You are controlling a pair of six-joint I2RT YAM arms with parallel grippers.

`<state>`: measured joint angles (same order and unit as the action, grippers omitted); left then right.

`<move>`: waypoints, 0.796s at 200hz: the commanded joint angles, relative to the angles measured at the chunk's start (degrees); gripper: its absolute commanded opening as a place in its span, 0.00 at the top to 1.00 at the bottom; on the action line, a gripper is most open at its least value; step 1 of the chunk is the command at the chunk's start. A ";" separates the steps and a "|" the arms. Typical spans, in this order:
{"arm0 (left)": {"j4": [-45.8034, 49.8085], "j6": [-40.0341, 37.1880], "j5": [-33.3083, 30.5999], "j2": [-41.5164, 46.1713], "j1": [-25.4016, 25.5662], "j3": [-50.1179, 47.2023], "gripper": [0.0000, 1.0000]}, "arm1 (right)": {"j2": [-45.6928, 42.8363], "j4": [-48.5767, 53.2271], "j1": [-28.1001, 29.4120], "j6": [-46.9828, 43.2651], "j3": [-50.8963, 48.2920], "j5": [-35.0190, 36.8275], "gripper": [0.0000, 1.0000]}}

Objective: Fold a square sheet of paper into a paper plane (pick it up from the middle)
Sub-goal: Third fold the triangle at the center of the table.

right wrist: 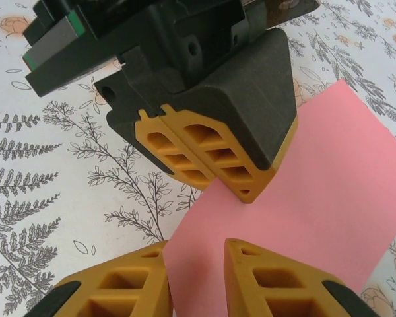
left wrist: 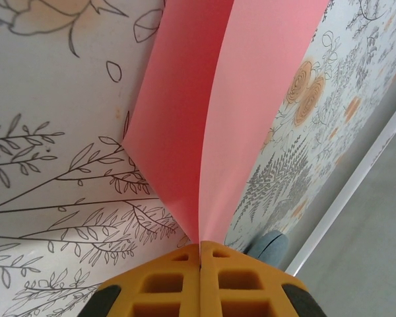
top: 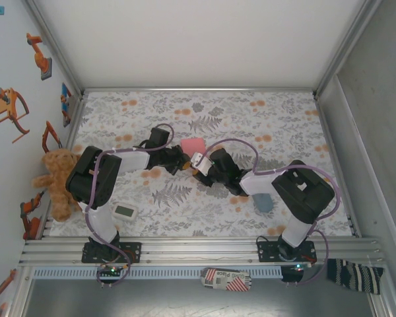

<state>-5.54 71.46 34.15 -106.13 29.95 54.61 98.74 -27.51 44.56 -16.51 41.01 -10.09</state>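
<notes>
The square sheet of paper (top: pixel 192 145) is salmon pink and lies at the middle of the floral table. My left gripper (left wrist: pixel 201 246) is shut on one edge of it, and the sheet (left wrist: pixel 211 99) rises from the yellow jaws in a shallow V. In the right wrist view the left gripper (right wrist: pixel 247 190) pinches the sheet's near edge (right wrist: pixel 317 191). My right gripper (right wrist: pixel 195 247) faces it, open, its yellow fingers (right wrist: pixel 119 290) standing either side of the sheet's corner with a gap left. From above, the left gripper (top: pixel 179 160) and the right gripper (top: pixel 199 162) meet tip to tip.
A grey-blue pouch (top: pixel 264 201) lies by the right arm and shows past the sheet (left wrist: pixel 267 246). A teddy bear (top: pixel 56 181) sits at the left wall and a small white device (top: pixel 125 211) near the left base. A metal rail (top: pixel 198 249) runs along the near edge.
</notes>
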 commanded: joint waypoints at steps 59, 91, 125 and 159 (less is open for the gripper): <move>0.81 0.57 0.83 -0.02 0.02 0.52 0.88 | 0.21 1.72 0.48 0.42 2.11 -3.44 1.00; 7.21 -3.42 -1.34 3.70 -2.09 -0.17 0.71 | -0.32 3.52 0.52 2.28 2.23 -5.63 1.00; 13.73 -9.32 -4.36 9.77 -5.79 -0.04 0.61 | -0.92 7.48 0.49 7.09 3.29 -9.06 1.00; 18.01 -13.90 -9.32 13.02 -6.76 2.69 0.60 | -0.65 10.84 0.49 12.84 4.64 -11.50 1.00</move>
<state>6.85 63.20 28.95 -95.37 23.11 54.87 98.72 -19.68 44.69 -9.37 43.33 -18.46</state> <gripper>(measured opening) 0.402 0.049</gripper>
